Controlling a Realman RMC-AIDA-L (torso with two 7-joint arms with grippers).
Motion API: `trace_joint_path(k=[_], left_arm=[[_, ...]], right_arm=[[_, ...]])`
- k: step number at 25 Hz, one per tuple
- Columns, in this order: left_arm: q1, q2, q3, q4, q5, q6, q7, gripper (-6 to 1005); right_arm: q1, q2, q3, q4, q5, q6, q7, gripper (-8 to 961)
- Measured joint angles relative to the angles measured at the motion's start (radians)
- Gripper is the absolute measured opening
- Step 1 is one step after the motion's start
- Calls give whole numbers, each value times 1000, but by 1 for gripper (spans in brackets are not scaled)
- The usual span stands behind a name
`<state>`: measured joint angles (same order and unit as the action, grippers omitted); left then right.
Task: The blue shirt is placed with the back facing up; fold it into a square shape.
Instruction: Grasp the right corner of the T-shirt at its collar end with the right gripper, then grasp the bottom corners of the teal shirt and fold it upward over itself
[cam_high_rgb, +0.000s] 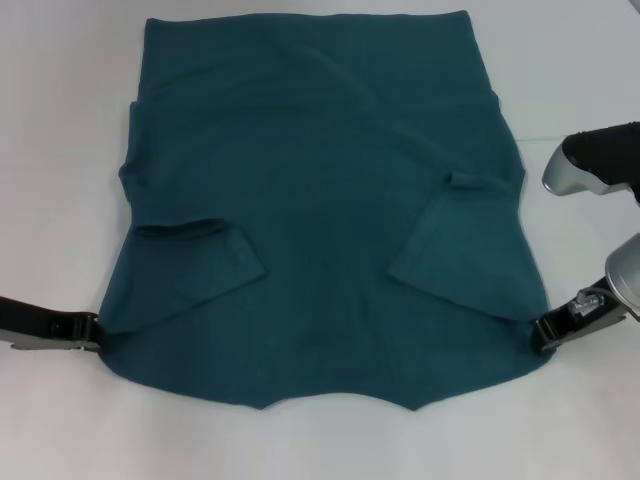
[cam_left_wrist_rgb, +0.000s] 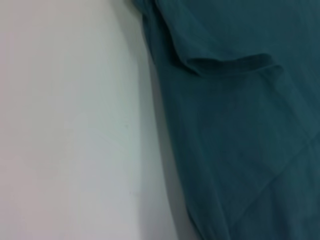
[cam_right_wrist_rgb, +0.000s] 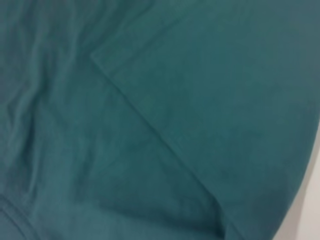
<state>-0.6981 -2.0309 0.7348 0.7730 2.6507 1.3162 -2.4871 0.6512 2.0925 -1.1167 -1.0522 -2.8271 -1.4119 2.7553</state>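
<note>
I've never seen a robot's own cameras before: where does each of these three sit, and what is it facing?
Head view: on the robot's head, looking down at the blue shirt on the white table; left pincer and right pincer show at its edges.
Left wrist view: on the left arm, facing the shirt's edge and table; no pincer shows.
Right wrist view: on the right arm, close over fabric; no pincer shows.
All share the shirt.

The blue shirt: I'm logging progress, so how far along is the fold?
Done: both sleeves of the blue shirt lie folded inward. In hand: the left end effector and right end effector sit at its near side edges. Left: it is not yet a square, so a lengthwise fold probably remains.
</note>
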Motion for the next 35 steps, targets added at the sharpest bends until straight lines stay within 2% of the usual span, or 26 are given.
trace_joint_path(k=[6, 14, 20, 26, 29, 35], left_arm=[[0, 1, -11, 6, -5, 4, 0, 23], [28, 0, -26, 20, -7, 48, 10, 23], [83, -7, -81, 85, -40, 126, 21, 24], [134, -8, -185, 113, -66, 234, 56, 24], [160, -13, -224, 110, -67, 276, 73, 23], [214, -28, -234, 115, -68, 330, 79, 23]], right_arm=[[17, -1, 0, 1, 0, -17, -32, 66], [23, -5, -4, -14, 0, -60, -62, 66], [24, -2, -5, -38, 0, -107, -68, 66], [19, -2, -2, -79, 0, -178, -81, 65], [11, -2, 5, -105, 2, -216, -95, 65], [5, -2, 16, -131, 18, -295, -136, 66]])
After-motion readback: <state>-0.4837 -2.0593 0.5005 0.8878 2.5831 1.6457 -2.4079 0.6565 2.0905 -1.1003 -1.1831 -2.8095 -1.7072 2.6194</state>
